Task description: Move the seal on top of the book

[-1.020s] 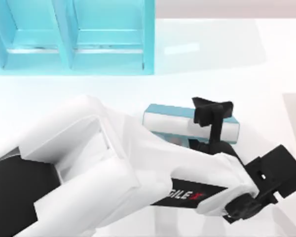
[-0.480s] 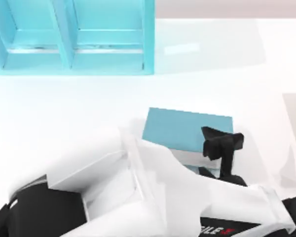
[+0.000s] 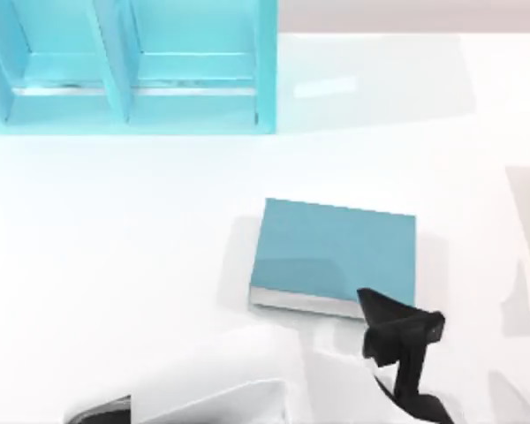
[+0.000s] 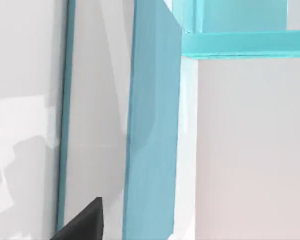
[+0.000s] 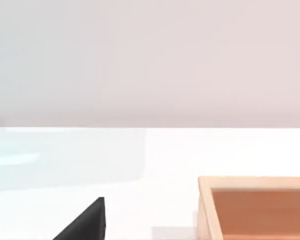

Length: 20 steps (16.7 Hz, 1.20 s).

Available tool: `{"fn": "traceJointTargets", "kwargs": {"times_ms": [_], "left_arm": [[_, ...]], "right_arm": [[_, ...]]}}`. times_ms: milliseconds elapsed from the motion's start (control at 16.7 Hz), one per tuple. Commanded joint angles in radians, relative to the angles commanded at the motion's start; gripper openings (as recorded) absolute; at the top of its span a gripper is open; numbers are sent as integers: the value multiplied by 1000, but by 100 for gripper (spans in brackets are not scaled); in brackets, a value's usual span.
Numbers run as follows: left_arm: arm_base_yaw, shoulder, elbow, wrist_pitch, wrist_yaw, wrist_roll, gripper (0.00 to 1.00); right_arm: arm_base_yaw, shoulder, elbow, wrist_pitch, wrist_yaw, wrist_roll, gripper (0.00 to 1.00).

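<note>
The teal-blue book [image 3: 336, 252] lies flat in the middle of the table with its plain cover up and its white page edge facing the near side. The seal is out of view. My left arm [image 3: 238, 397] sits low at the near edge, and a black part of its wrist [image 3: 397, 334] reaches up just past the book's near right corner. In the left wrist view the book [image 4: 152, 125] is seen edge-on and close, with a black corner of my left gripper [image 4: 85, 222] beside it. My right gripper [image 5: 85, 222] is parked off to the side.
A large light-blue compartment shelf [image 3: 132, 66] stands at the far left of the table and also appears past the book as the shelf [image 4: 240, 30]. An orange wooden box [image 5: 257, 207] sits on the table in the right wrist view.
My left arm has drawn back toward the near edge of the table. It covered part of the book a second ago, and most of the cover now shows.
</note>
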Motion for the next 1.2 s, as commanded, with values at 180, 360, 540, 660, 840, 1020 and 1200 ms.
{"fn": "traceJointTargets", "kwargs": {"times_ms": [180,360,540,660,840,1020,1200], "left_arm": [[-41,11,23,-147,8,-140,100],[-57,15,31,-199,11,-190,100],[-57,15,31,-199,11,-190,100],[-51,12,29,-198,10,-189,100],[-38,-37,11,-178,38,-135,100],[8,-163,-50,-126,121,18,100],[93,-348,-154,-44,246,266,100]], "right_arm": [[0,0,0,0,0,0,100],[0,0,0,0,0,0,100],[0,0,0,0,0,0,100],[0,0,0,0,0,0,100],[0,0,0,0,0,0,100],[0,0,0,0,0,0,100],[0,0,0,0,0,0,100]]}}
